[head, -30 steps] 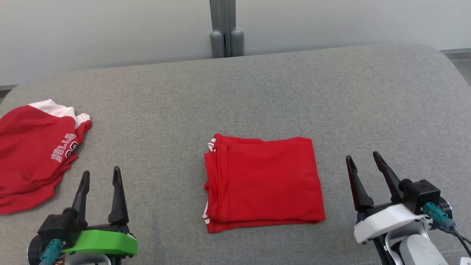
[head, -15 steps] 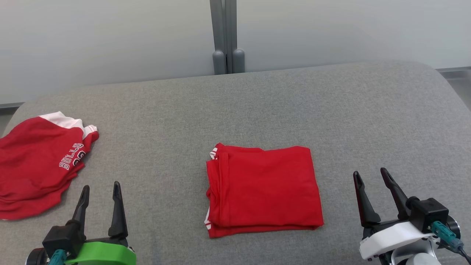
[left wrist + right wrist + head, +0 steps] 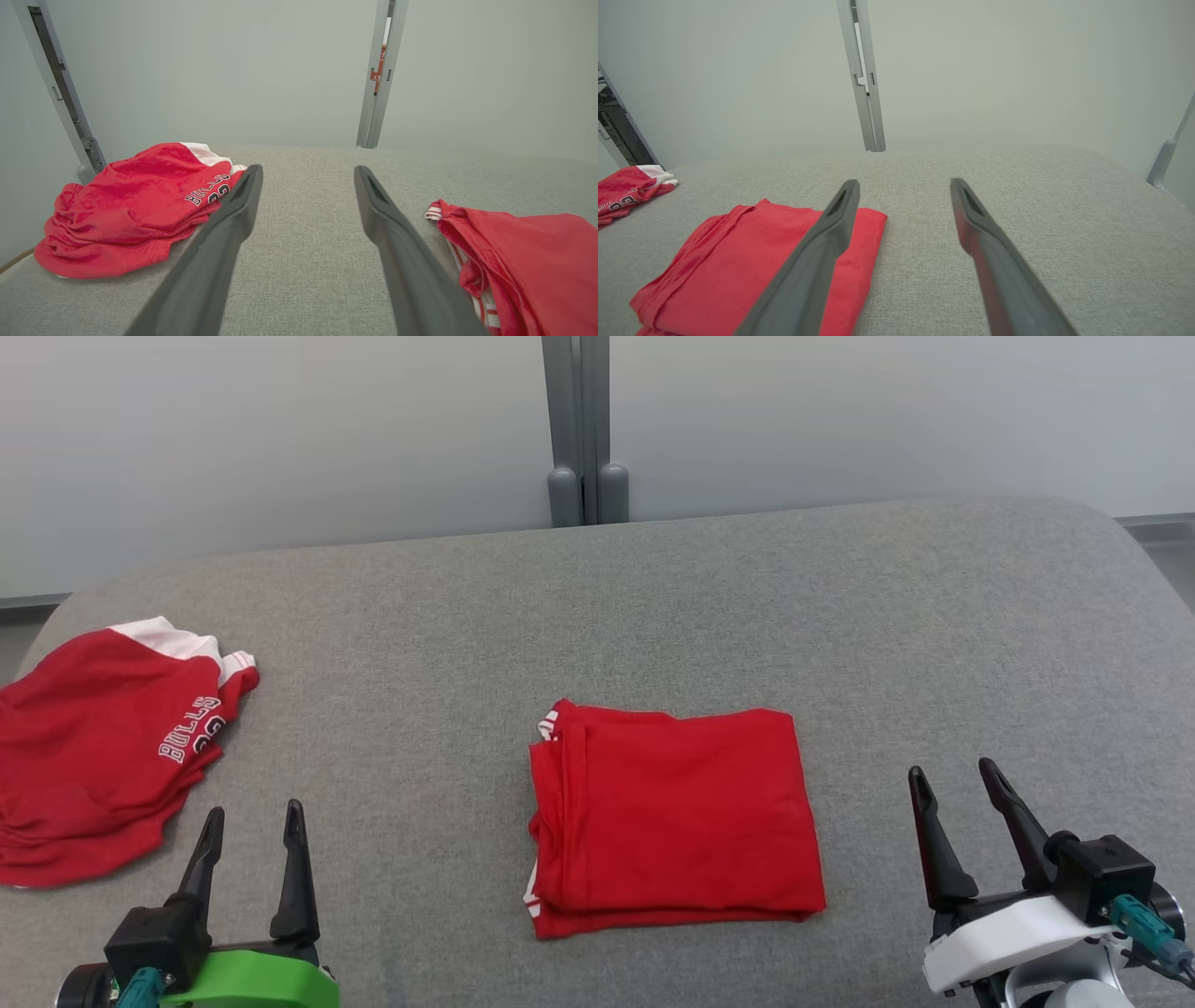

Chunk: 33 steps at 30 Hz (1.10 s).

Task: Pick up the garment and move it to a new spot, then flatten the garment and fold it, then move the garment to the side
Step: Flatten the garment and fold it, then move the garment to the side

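Our left gripper [image 3: 256,808] hangs over the grey cushioned surface [image 3: 653,607] with its two dark fingers spread wide, and the bare weave shows between them. Our right gripper [image 3: 952,768] stands the same way, with its fingers well apart and closed on nothing. The folded red garment [image 3: 672,817] lies flat between the two grippers, to the right of the left one and to the left of the right one. It touches neither and sits nearer the right gripper. It forms a neat rectangle, with white trim peeking out at the edge that faces the left gripper. In the right wrist view that gripper's left finger crosses in front of the garment's corner, while the head view shows a gap of bare surface between them. To the left of the left gripper, a little ahead of its fingertips, lies a crumpled red jersey [image 3: 103,747] with white panels and the lettering BULLS. Beyond both grippers, past the surface's far edge, a grey post [image 3: 579,429] rises against a pale wall [image 3: 280,448].
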Motion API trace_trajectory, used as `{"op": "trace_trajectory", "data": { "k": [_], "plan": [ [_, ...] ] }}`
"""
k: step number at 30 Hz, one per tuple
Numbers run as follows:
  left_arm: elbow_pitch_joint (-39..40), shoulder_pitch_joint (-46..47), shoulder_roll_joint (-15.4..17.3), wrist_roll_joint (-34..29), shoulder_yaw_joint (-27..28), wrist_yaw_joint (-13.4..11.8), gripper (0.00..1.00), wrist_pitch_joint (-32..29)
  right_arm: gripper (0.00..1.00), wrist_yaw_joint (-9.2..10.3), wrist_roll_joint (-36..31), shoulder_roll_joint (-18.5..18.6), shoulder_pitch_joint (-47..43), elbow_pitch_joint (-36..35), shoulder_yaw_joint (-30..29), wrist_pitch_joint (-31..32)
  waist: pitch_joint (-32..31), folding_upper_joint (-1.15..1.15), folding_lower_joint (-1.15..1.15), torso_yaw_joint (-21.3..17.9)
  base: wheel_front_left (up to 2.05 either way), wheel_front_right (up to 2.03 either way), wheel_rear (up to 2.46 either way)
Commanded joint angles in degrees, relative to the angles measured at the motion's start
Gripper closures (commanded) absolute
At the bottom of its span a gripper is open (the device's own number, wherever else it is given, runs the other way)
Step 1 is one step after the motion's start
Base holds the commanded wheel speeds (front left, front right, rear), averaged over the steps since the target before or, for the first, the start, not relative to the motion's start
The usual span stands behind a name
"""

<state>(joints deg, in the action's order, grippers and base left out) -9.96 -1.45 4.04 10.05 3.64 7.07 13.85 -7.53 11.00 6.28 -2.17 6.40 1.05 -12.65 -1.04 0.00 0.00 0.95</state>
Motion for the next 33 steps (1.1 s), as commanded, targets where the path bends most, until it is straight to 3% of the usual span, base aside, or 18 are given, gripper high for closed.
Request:
{"op": "trace_trajectory", "data": {
  "k": [1, 13, 33],
  "plan": [
    [0.43, -0.28, 0.38, 0.31, -0.16, -0.13, 0.00, -0.59, 0.00, 0.09, -0.13, -0.01, -0.91, -0.46, -0.23, 0.42, 0.06, 0.00, 0.00, 0.10, 0.00, 0.00, 0.00],
    [4.31, -0.85, 0.94, 1.24, -1.09, -0.51, 0.00, -4.43, 0.00, 0.08, -1.00, 0.06, -0.48, -2.03, 0.40, 1.34, 0.69, 0.00, 0.00, 0.50, 0.00, 0.00, 0.00],
    [4.94, -1.67, 1.42, 2.39, -1.50, -1.49, 0.00, -4.82, 0.00, 0.09, 0.20, -0.10, -0.42, -2.30, 1.36, 0.93, 0.53, 0.00, 0.00, 0.58, 0.00, 0.00, 0.00]
  ]
}}
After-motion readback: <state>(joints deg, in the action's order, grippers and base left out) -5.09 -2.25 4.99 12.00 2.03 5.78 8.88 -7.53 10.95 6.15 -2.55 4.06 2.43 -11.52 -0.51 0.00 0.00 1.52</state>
